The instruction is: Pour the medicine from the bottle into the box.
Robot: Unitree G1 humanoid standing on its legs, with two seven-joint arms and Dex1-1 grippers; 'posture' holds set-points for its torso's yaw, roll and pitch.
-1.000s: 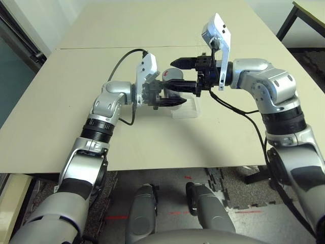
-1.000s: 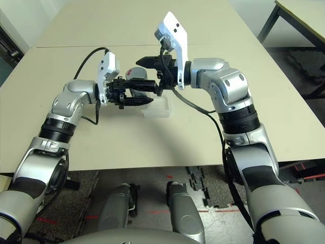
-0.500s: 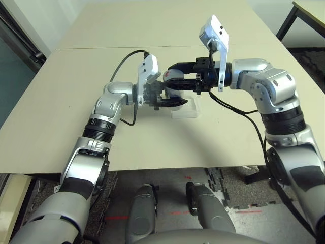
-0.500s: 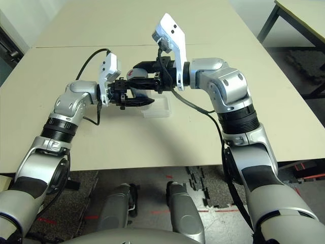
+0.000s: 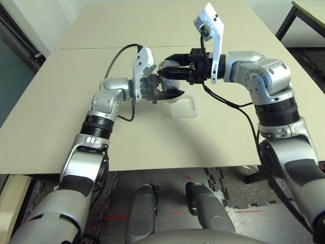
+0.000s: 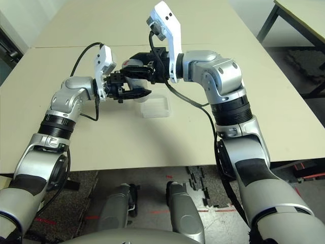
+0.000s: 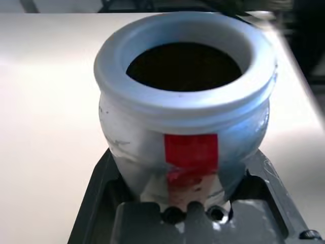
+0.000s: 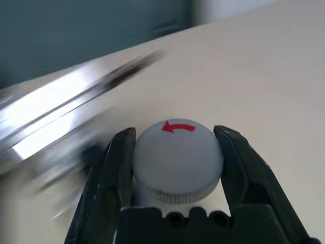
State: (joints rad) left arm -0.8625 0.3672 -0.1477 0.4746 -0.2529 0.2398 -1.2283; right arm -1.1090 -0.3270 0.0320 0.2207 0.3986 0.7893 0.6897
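My left gripper (image 5: 170,93) is shut on the lower body of the silvery bottle (image 7: 183,127), which stands upright above the table. Its mouth is uncovered and dark inside, so the medicine cannot be made out. My right gripper (image 5: 165,71) hovers just above the bottle, shut on the round grey cap (image 8: 177,155) with the red arrow. The clear square box (image 5: 184,108) lies on the table just right of and below the two grippers, with nothing visible in it.
The beige table (image 5: 152,142) spreads wide around the box, with a seam (image 5: 81,48) running across its far part. A second table's dark leg (image 5: 287,20) stands at the far right. Black cables hang from both wrists.
My right gripper went from open around the cap to shut on it, then moved left and a little up with it. The left gripper and bottle shifted slightly left.
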